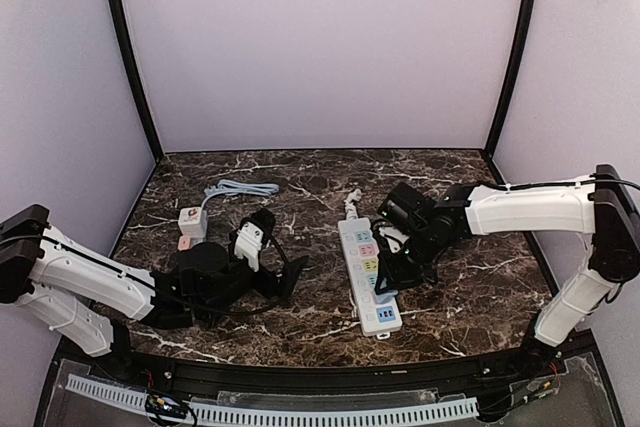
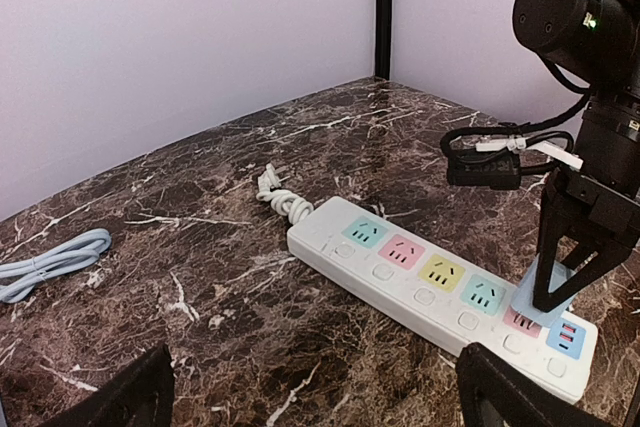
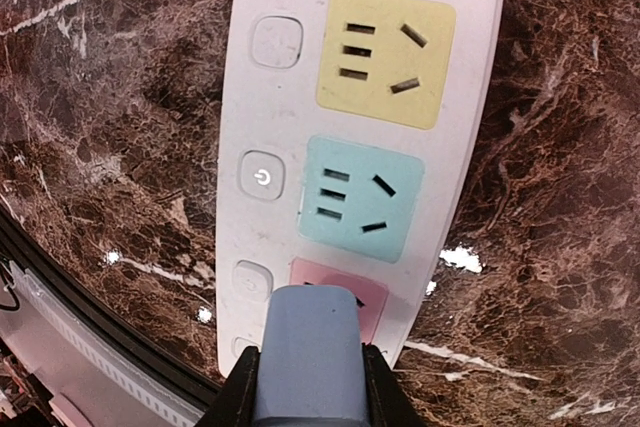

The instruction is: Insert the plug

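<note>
We find the right fingers (image 3: 238, 399) clamped on the plug (image 3: 305, 347), which is poised over the pink socket (image 3: 372, 299) at the power strip's (image 3: 250, 97) end by the worktop's near edge; seating appears incomplete. We judge the plug light, rigid and smooth: grip its 2 flat sides. The left fingers (image 2: 125, 397) stand apart.

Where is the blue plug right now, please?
In the right wrist view the blue plug sits bottom centre, clamped in the right gripper over the lower pink socket of the power strip.

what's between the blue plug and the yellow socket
Only the empty teal socket separates the blue plug and yellow socket, clearest in the right wrist view.
</note>
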